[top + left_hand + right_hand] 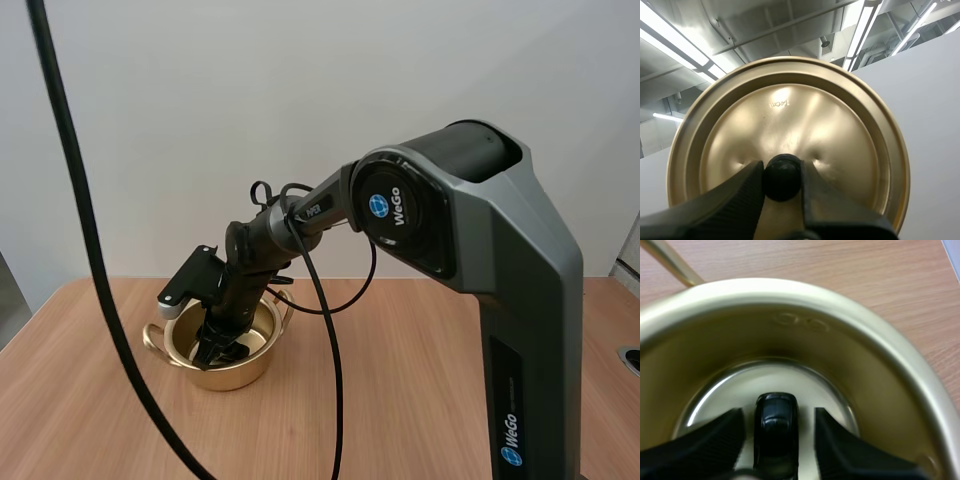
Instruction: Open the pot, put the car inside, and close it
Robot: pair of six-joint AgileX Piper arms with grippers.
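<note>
High view: my right gripper (215,345) reaches into the open shiny gold metal pot (245,372), lower left on the wooden table (400,400).

Left wrist view: my left gripper (781,172) pinches the black round knob (781,181) of the gold domed lid (790,115).

Right wrist view: fingers (715,440) are spread either side of the small black toy car (776,425) on the pot's floor. Placing seems done; next, withdraw, then set the lid on.

Wooden table (420,400), light grain running across. The gold pot (228,378) sits straight on it, toward the left and back a bit, open on top, a handle sticking out each side.
</note>
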